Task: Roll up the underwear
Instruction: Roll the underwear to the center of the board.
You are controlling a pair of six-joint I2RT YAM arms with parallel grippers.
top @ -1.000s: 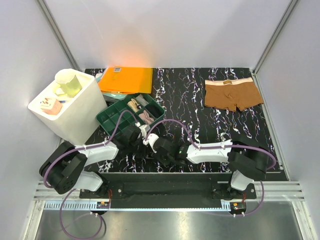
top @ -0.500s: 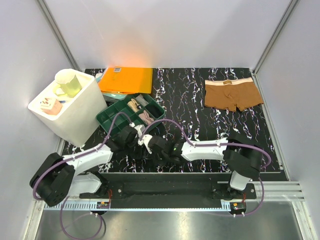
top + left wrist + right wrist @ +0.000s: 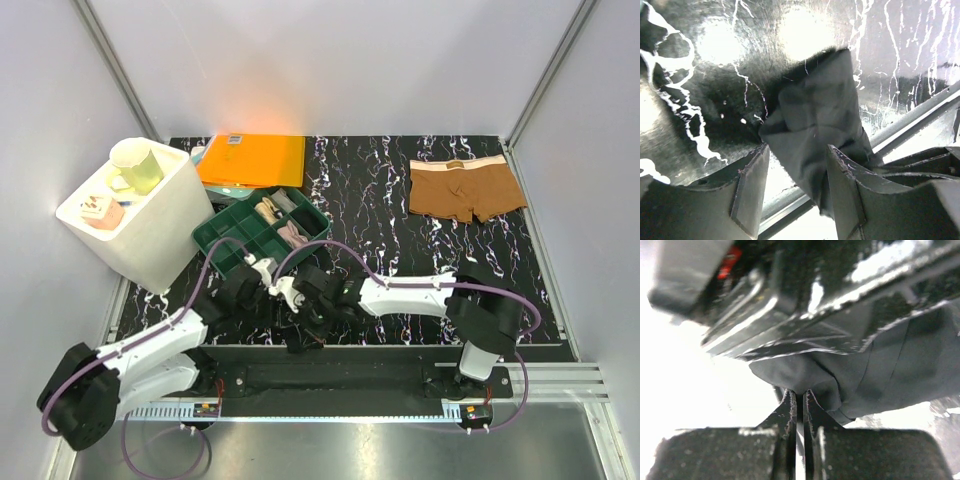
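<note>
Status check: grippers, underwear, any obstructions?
Left gripper open over bunched black fabric boxer briefs. Right gripper shut, pinching them. Brown boxer briefs flat, far right. Nothing obstructing.

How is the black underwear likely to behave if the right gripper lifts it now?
Probably floppy: the black underwear lies in soft, creased folds. Likely light, since the right gripper bunches it with just a fingertip pinch. Its loose folds would probably sag or open when lifted.

The folded black boxer briefs [image 3: 815, 120] are soft matt cloth; the black white-veined counter [image 3: 720, 60] shines glossy and smooth. The brown boxer briefs [image 3: 465, 192] look matt cloth too.
</note>
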